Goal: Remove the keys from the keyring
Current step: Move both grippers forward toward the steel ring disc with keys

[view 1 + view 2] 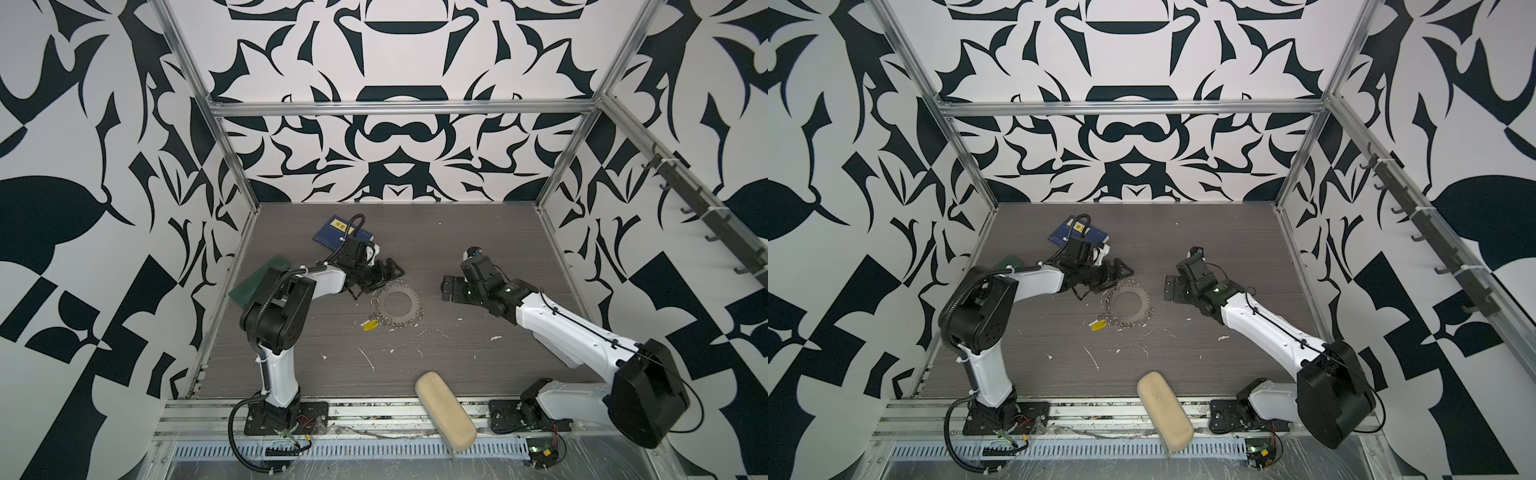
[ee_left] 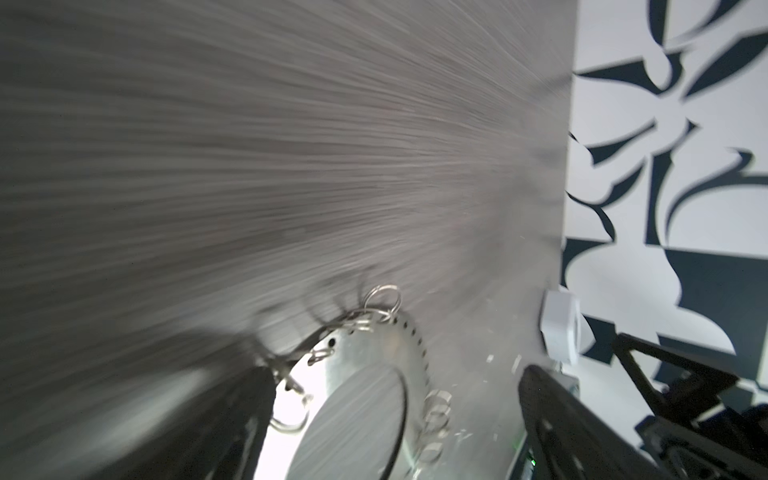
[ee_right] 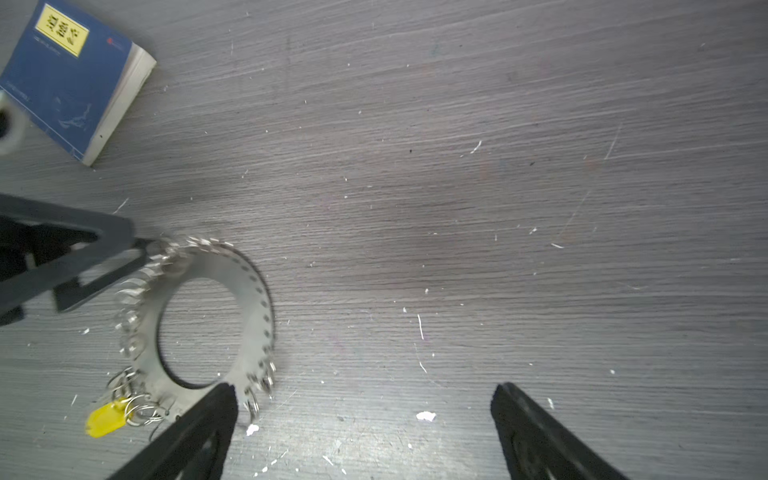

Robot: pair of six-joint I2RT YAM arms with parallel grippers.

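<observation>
On the table (image 1: 478, 232), the keyring (image 1: 414, 305) lies flat. The keys (image 1: 369, 325) lie at its near-left rim, long axis left-right, ring end pointing right. The left gripper (image 1: 376, 282) and right gripper (image 1: 449, 289) gape wide, holding nothing.

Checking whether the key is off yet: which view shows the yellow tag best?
The right wrist view: the yellow tag is close and sharp, lying beside the metal disc among small rings. In both top views it is a tiny speck. The left wrist view shows the blurred disc, not the tag.
</observation>
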